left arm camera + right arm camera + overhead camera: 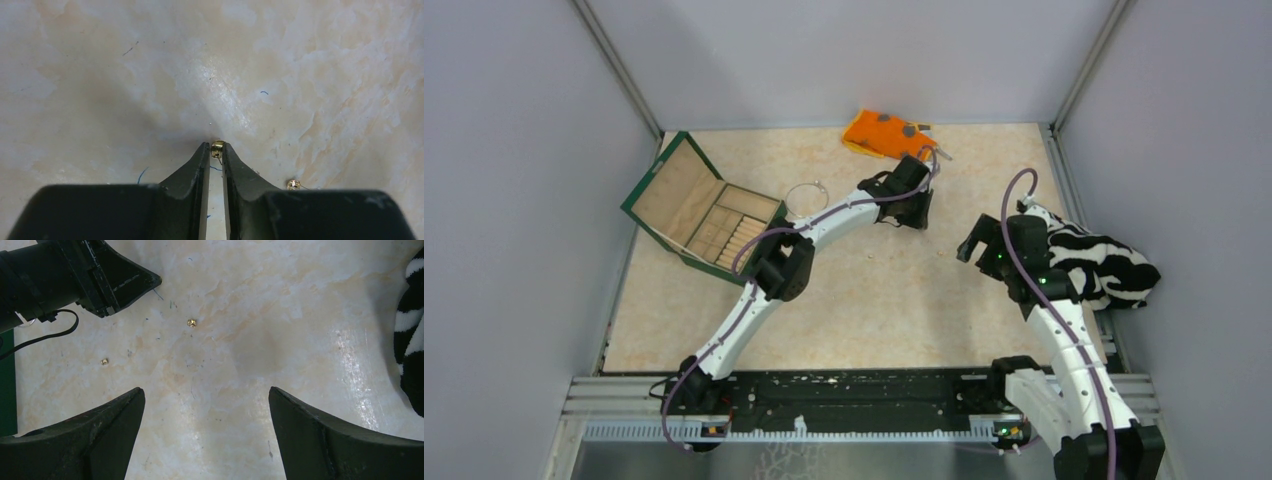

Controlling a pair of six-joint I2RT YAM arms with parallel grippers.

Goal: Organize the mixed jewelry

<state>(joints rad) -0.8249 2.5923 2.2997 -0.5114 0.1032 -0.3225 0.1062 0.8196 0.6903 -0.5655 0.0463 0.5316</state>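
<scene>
Left pincer point(216, 150) is out over the mid worktop point(874, 300), jaws at a narrow slit, almost together. Gold bead point(217, 148) sits right at the tips in the left wrist view, with a thin wire tail showing down the slit. Cannot tell if it is pinched or just lying on the worktop past the tips. Second bead point(293, 184) lies on the worktop just right of the right finger, partly hidden by it. In the right wrist view two small gold pieces lie loose on the worktop, upper bead point(191, 323) and lower bead point(104, 361), well apart from each other. There the left pincer's black tip is up-left of the upper bead and looks apart from it. Right pincer point(205, 392) is released, fingers point(115, 435) spread wide, over the worktop right of centre. Wire bangle hoop point(806, 196) lies flat on the worktop between the green box point(699, 210) and the left pincer, just beside the box's right corner and close to the left forearm. The box is at the left edge, lid open, slotted tray inside. Orange spotted cloth point(882, 133) is at the far edge, just behind the left pincer. Striped cloth point(1114, 268) is bunched at the right edge against the right arm; its edge also shows at the right of the right wrist view.
</scene>
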